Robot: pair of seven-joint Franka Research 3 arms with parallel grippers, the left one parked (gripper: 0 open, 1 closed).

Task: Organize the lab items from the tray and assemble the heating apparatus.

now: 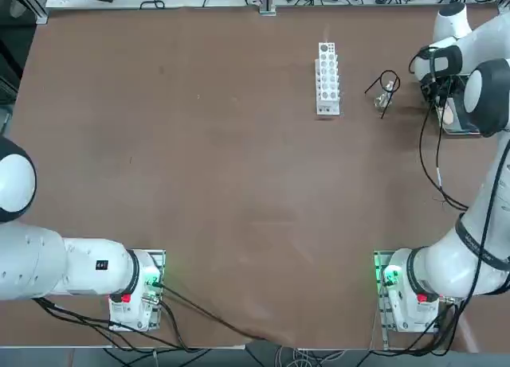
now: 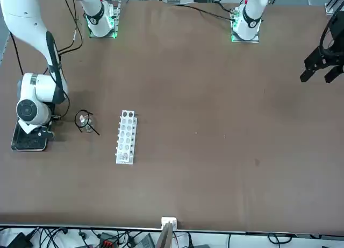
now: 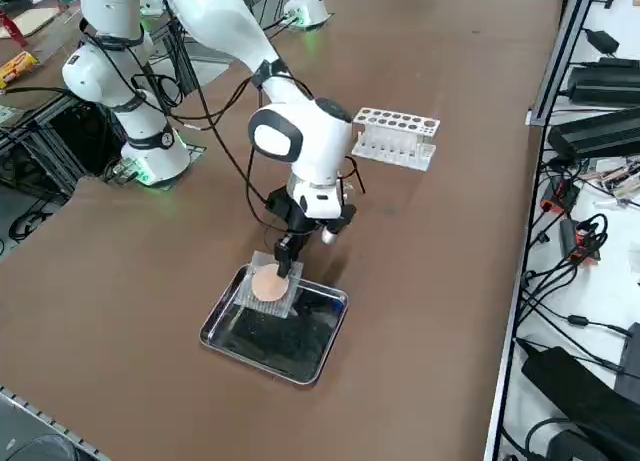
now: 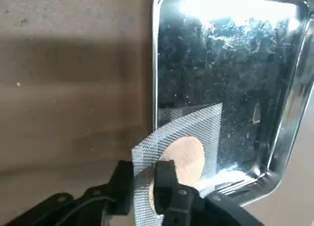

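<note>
now | right gripper (image 4: 145, 184) pinching the near edge of the mesh (image 4: 184, 138), fingers either side of it | mesh: thin square grey weave, tan round centre, tilted over the tray (image 3: 225, 321) rim | ring stand (image 1: 386, 83), seemingly around the burner, lies toward the rack (image 1: 327, 79) | tray: shiny metal

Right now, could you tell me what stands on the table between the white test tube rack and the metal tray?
In the top view, the ring stand with the glass burner stands between the rack and the tray, where the right gripper pinches the mesh.
</note>
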